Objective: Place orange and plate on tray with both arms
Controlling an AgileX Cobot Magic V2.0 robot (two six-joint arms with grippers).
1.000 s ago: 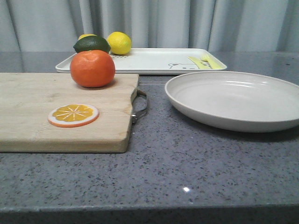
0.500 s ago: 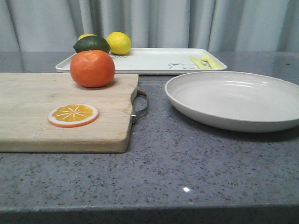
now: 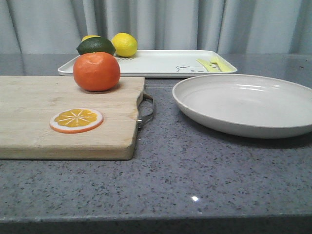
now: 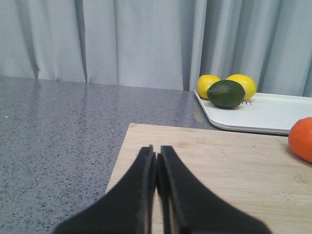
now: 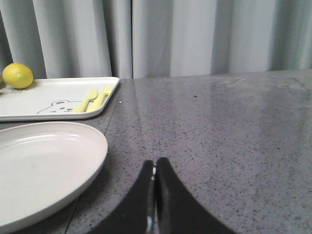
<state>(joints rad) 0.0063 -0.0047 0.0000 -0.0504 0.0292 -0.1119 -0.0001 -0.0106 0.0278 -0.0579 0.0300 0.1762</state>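
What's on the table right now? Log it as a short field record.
orange: on the cutting board, far end
orange slice: flat on the board, nearer the camera
plate: empty, on the counter, right of the board
tray: behind both, holding lemons and a dark green fruit at its left end
left gripper: shut, empty, over the board
right gripper: shut, empty, beside the plate

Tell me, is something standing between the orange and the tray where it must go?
Nothing stands between them. The orange sits on the cutting board just before the tray; a lime occupies the nearest corner.
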